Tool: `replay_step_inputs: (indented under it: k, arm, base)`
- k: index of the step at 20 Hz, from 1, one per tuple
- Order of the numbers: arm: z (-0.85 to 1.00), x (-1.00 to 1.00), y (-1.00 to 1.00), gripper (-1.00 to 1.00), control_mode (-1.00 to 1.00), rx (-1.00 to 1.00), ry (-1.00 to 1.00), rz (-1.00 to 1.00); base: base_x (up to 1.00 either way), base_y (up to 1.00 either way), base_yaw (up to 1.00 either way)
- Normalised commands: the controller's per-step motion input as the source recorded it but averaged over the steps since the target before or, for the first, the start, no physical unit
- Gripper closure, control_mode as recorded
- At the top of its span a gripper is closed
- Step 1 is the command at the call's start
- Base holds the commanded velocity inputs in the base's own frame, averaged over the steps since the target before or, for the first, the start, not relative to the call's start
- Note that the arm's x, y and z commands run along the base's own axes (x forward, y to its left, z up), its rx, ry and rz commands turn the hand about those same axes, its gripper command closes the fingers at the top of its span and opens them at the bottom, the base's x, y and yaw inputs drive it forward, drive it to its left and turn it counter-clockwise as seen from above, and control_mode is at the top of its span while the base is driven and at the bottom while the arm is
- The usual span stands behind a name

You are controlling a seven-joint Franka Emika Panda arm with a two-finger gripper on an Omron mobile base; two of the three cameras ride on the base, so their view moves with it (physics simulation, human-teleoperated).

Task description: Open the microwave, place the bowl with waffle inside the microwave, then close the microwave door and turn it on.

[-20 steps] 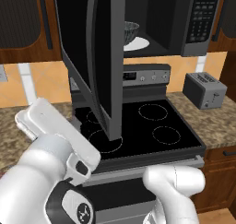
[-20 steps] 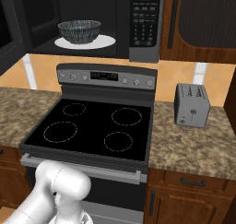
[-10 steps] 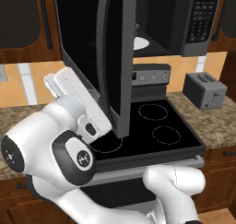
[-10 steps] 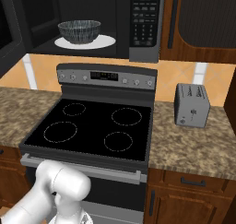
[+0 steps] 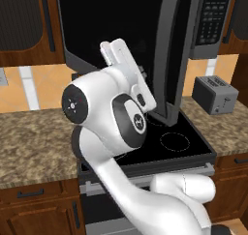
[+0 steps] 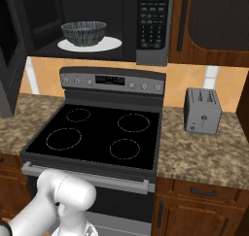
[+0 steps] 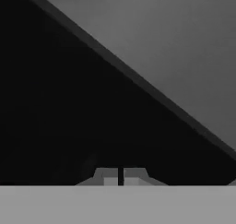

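Note:
The microwave [image 6: 97,16] hangs above the stove with its door [image 5: 97,21] swung out. The door's grey edge [image 5: 169,60] faces me, and the door [image 6: 9,60] also shows at the left border of the right base view. Inside, the blue-grey streaked bowl [image 6: 83,32] stands on the white turntable [image 6: 112,44]. The waffle is hidden by the bowl's wall. My hand [image 5: 123,65] is raised against the door's outer glass. In the hand view, my gripper [image 7: 120,177] is shut on nothing, close to the dark glass and grey frame [image 7: 184,43].
The button panel [image 6: 154,21] is on the microwave's right side. A black-topped stove [image 6: 97,133] lies below, and a silver toaster [image 6: 202,111] stands on the granite counter [image 6: 209,157] to its right. Brown cabinets [image 6: 214,21] flank the microwave.
My arm has risen from low in front of the stove up to the door. The door has swung to the right, toward the microwave's opening. The bowl has stayed put.

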Motion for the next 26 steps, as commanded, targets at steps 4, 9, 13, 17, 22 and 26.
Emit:
replay_step_inputs:
  k: [4,9,13,17,22,26]
  arm:
    - [0.35,1.0,-0.95,1.0,-1.0,0.2,-0.02,0.14]
    - [0.28,0.76,-0.38,1.0,-1.0,0.09,-0.14,0.2]
    - [-0.03,0.31,-0.19,1.0,-1.0,-0.04,0.05,0.01]
    - [0.0,0.86,-0.08,1.0,-1.0,0.04,0.01,0.0]
    - [0.0,1.0,-0.21,1.0,-1.0,0.07,0.01,0.04]
    - [0.0,1.0,-0.3,1.0,-1.0,0.04,-0.03,0.08]
  base:
    - [0.0,0.0,0.0]
    - [0.0,0.0,0.0]
    - [0.0,0.0,0.0]
    - [0.0,0.0,0.0]
    - [0.0,0.0,0.0]
    - [0.0,0.0,0.0]
